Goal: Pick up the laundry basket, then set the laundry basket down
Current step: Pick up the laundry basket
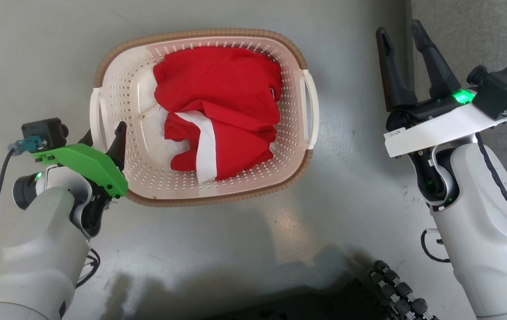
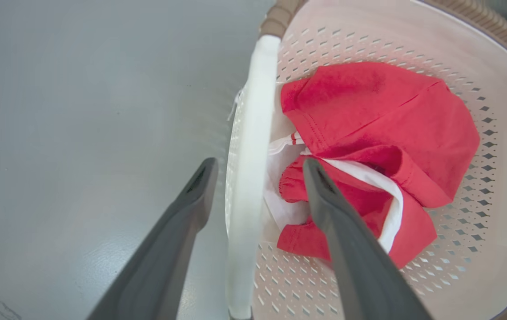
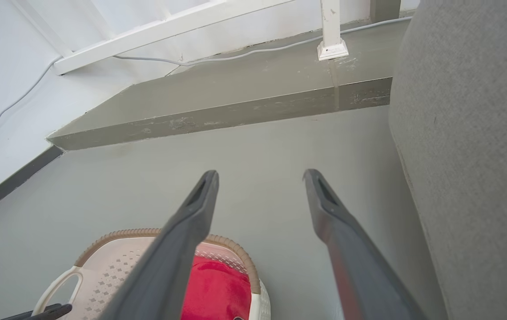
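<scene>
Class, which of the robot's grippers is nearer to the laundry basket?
Left. The left gripper, fingers open, straddles the white handle of the laundry basket; the right gripper is open, off to the basket's right, apart from it.

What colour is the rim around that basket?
Brown, with a ribbed woven look. The laundry basket rim shows best in the head view.

- This looks like a home, or a room fitted out as one; which of the two cannot be told.
- The floor (image 3: 258,146) is smooth and painted grey, with a raised step (image 3: 235,89) at 12 o'clock in the right wrist view.
- On the step stand a white post (image 3: 331,26) at 1 o'clock and a white rail (image 3: 169,31) at 11 o'clock, against a white wall (image 3: 4,66) with a thin cable (image 3: 235,54) at its foot.
- Grey fabric-covered furniture (image 3: 471,133) stands at 3 o'clock.
- A laundry basket (image 1: 146,146) holding a red and white garment (image 1: 222,98) sits on the floor at 12 o'clock in the head view.
</scene>
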